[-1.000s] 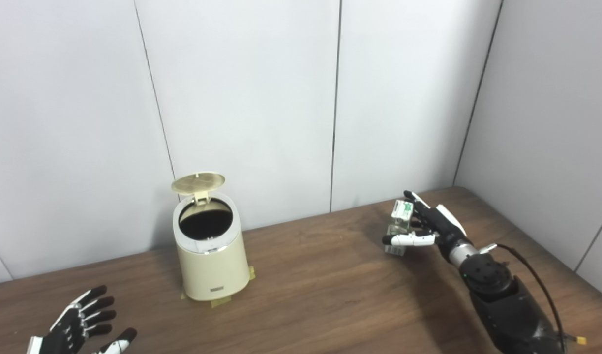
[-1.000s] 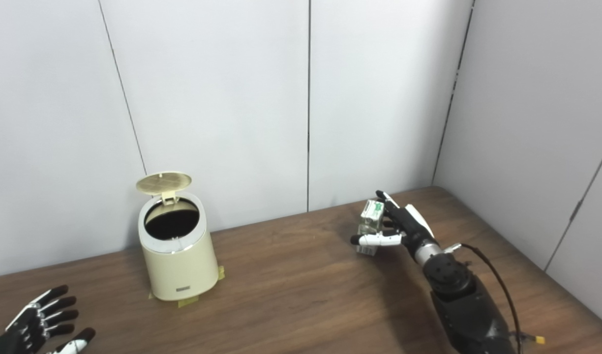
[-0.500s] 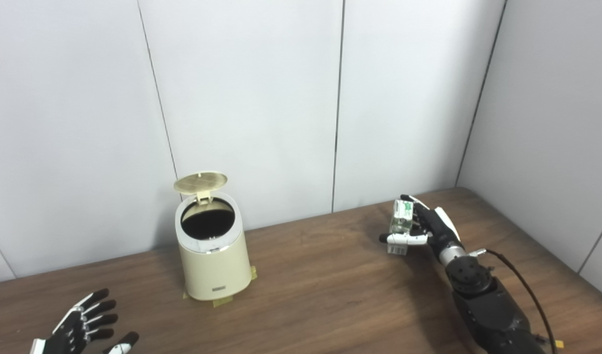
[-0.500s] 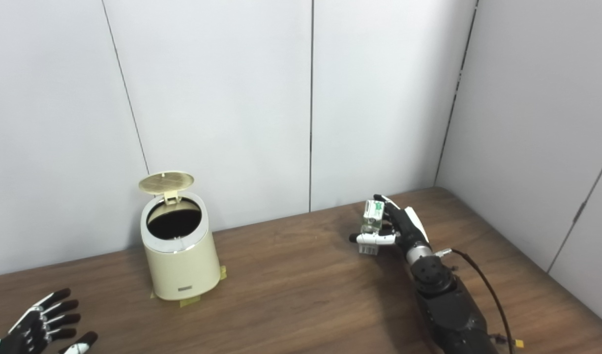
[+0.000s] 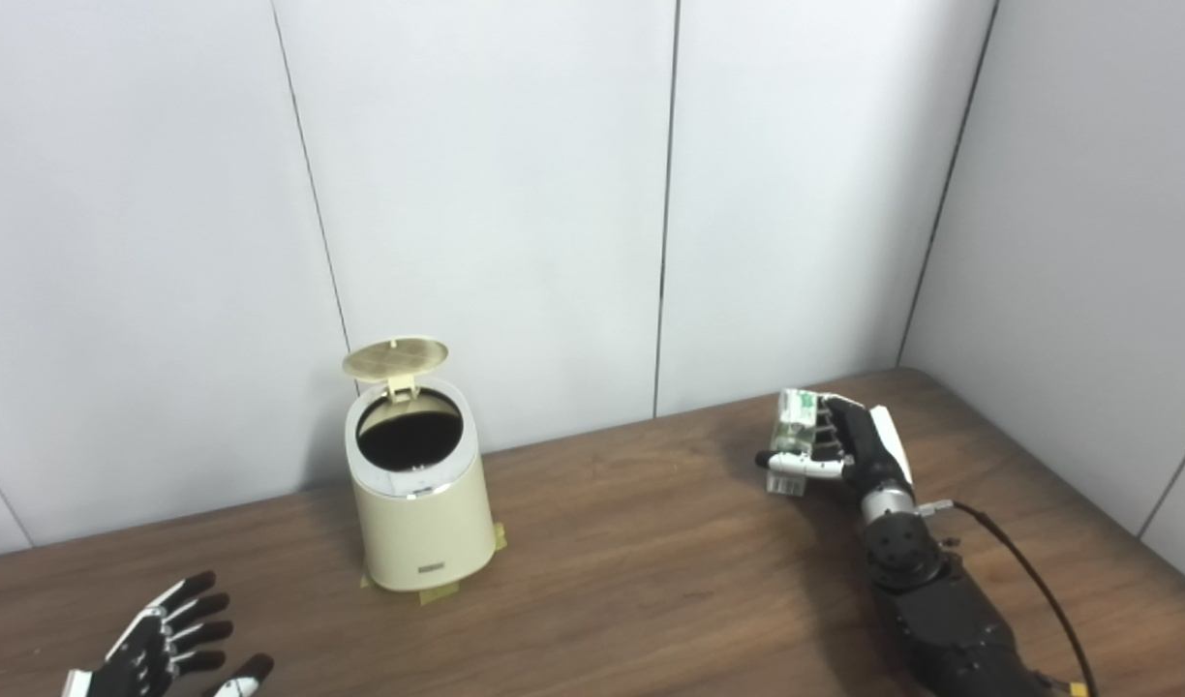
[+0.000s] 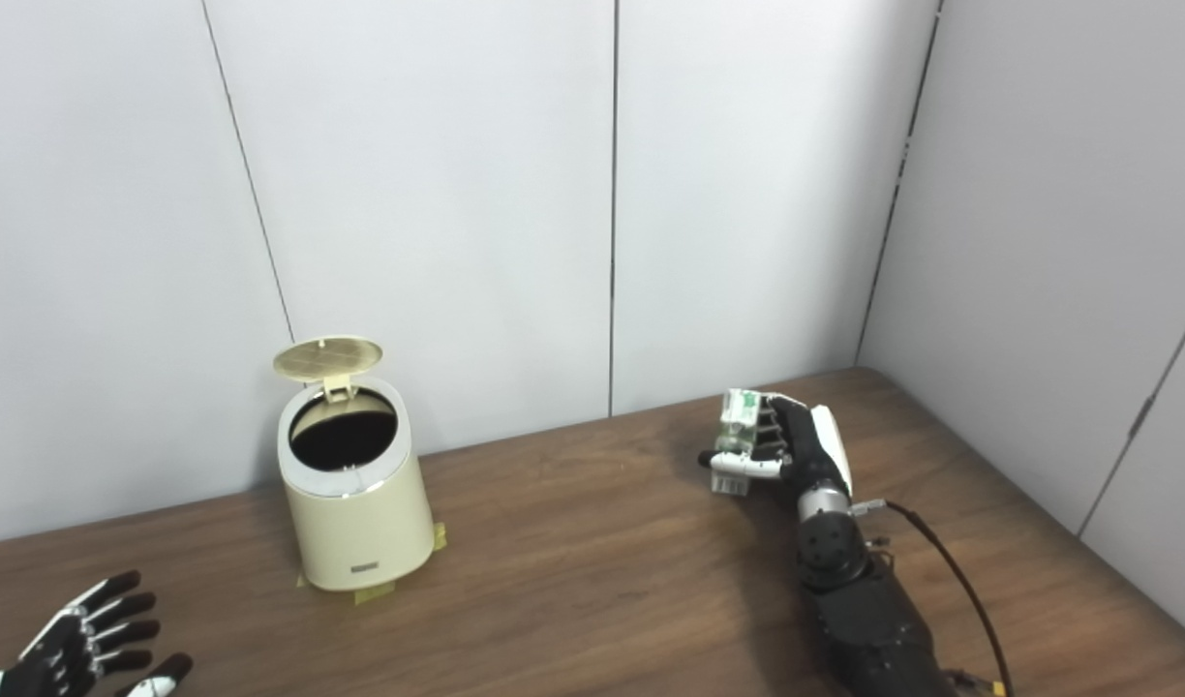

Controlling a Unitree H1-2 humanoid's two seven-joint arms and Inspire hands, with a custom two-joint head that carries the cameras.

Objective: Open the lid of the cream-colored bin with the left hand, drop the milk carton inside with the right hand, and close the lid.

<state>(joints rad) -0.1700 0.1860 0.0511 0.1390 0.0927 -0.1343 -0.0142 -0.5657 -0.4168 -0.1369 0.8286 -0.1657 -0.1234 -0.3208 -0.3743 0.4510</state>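
Note:
The cream-colored bin stands on the wooden table left of centre. Its round lid is flipped up at the back, and the dark inside shows. At the right, my right hand is shut on the small white and green milk carton, with fingers behind it and thumb across its front. The carton's base is at the table surface; whether it touches I cannot tell. My left hand lies open at the bottom left corner, fingers spread, well away from the bin.
Yellow tape marks the table under the bin's base. White wall panels close off the back and right side. A black cable runs along my right forearm. The table stretches bare between bin and carton.
My right hand has closed its fingers and thumb around the milk carton, and the forearm has drawn more upright. The left hand has sunk slightly toward the bottom edge. The bin is unchanged.

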